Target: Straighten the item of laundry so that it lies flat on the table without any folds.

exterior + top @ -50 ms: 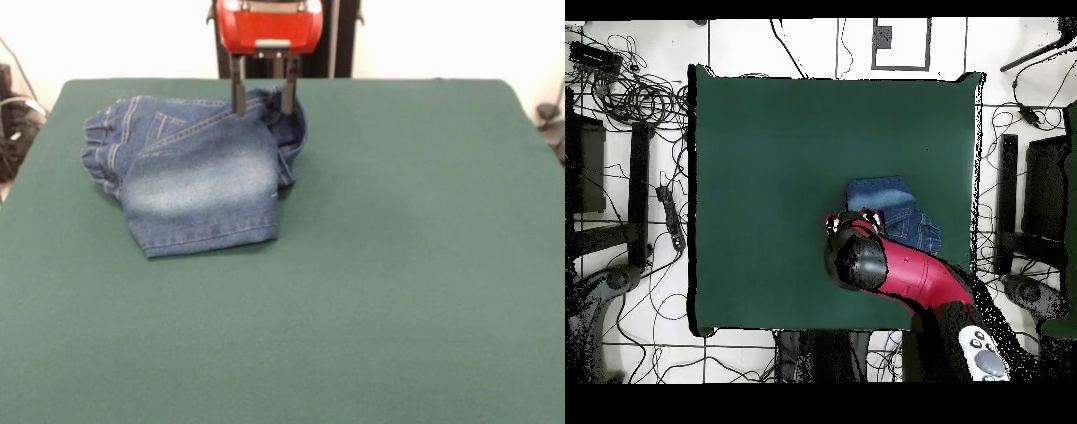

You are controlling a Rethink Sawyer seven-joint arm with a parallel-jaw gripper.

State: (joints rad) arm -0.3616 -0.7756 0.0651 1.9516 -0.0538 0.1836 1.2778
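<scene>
You are risking a worse bunch here: the jeans [199, 177] are lying doubled over, one leg folded across the rest, so a pull from the heaped far edge could drag the whole bundle instead of opening it. They are sitting on the far left part of the table [397, 291] as the front view shows it. Your gripper [263, 106] is hanging with its two fingers spread apart, tips down well above the jeans, not touching denim and pinching nothing yet.
</scene>
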